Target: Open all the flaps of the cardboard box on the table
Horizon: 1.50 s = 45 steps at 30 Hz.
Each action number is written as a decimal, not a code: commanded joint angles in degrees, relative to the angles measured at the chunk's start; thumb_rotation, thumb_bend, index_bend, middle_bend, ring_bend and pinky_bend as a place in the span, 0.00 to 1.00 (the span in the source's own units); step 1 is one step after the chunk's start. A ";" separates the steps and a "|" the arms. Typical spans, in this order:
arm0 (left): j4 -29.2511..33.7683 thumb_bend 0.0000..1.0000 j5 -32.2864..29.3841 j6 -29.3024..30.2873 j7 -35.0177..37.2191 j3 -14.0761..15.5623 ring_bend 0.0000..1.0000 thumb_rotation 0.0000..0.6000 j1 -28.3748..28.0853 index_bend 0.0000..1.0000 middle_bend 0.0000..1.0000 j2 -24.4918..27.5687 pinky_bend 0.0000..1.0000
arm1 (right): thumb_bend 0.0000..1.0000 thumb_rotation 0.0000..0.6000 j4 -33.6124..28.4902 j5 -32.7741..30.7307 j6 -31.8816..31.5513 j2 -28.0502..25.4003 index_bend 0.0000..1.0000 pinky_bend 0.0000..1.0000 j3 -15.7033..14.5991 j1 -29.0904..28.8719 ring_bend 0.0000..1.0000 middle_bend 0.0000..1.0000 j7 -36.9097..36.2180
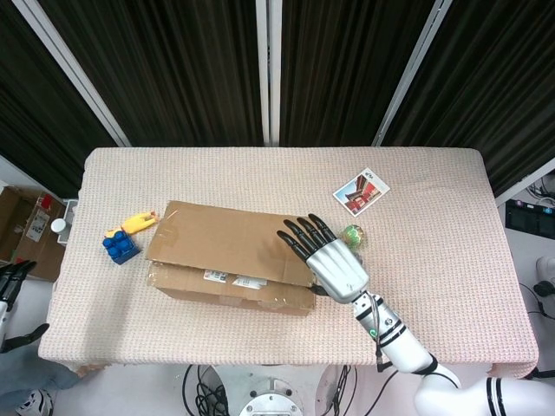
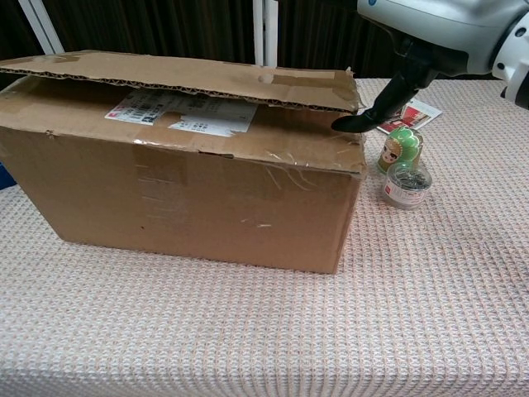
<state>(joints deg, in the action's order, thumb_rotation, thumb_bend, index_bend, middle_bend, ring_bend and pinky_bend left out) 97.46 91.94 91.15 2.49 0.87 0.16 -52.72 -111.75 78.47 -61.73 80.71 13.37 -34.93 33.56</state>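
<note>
I have the right hand [image 1: 329,258] spread flat with nothing in it, hovering over the right end of the cardboard box [image 1: 230,257], its thumb hooked down by the box's right edge. From the chest view the thumb tip looks to be touching just under the top flap [image 2: 178,76], though I cannot be sure it has contact. The left hand [image 1: 12,286] hangs open and released far off the box's left side, beyond the table [image 1: 260,173] edge.

The box sits left of table centre, its long top flap lying nearly closed with a slight gap along the front.

My worry is the lift. Tape remnants sit on the flap near the box's right end, and if they catch, pulling up could tilt or drag the whole box, since nothing braces it.

Just right of the box stand 2 small jars [image 1: 351,237], one beneath my palm, the green one beside it; a careless sweep could topple them. The blue block and yellow toy [image 1: 124,237] by the box's left end would be shoved if the box slides that way.
</note>
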 commanded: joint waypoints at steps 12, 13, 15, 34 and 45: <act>0.03 0.00 -0.01 0.57 -0.11 0.16 0.12 1.00 0.58 0.10 0.14 0.42 0.22 | 0.62 1.00 4.90 -1.95 -0.74 3.18 0.00 0.00 4.99 -5.49 0.00 0.00 -1.45; -0.03 0.00 -0.05 0.59 -0.05 0.15 0.12 1.00 0.61 0.10 0.14 0.42 0.22 | 0.62 1.00 5.14 -2.34 -0.92 3.15 0.00 0.00 5.78 -5.94 0.00 0.00 -1.44; -0.14 0.00 -0.13 0.56 0.11 0.13 0.12 1.00 0.63 0.10 0.14 0.45 0.22 | 0.62 1.00 5.62 -3.73 -1.18 2.94 0.00 0.00 7.57 -6.95 0.00 0.00 -1.27; 0.04 0.00 -0.56 -0.11 0.42 -0.25 0.12 1.00 0.19 0.10 0.14 1.18 0.22 | 0.31 1.00 18.66 -19.51 -0.11 4.44 0.00 0.00 14.82 -16.55 0.00 0.00 0.77; -0.14 0.00 -1.34 -0.80 0.79 -0.70 0.12 1.00 -0.25 0.10 0.14 1.47 0.22 | 0.30 1.00 25.33 -22.37 -2.94 4.77 0.00 0.00 17.16 -18.12 0.00 0.00 -4.48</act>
<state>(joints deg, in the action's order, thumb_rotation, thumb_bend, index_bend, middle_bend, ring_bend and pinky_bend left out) 97.33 90.60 90.36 3.28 0.18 -0.08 -51.25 -86.20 56.00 -64.29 85.91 30.47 -53.16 29.63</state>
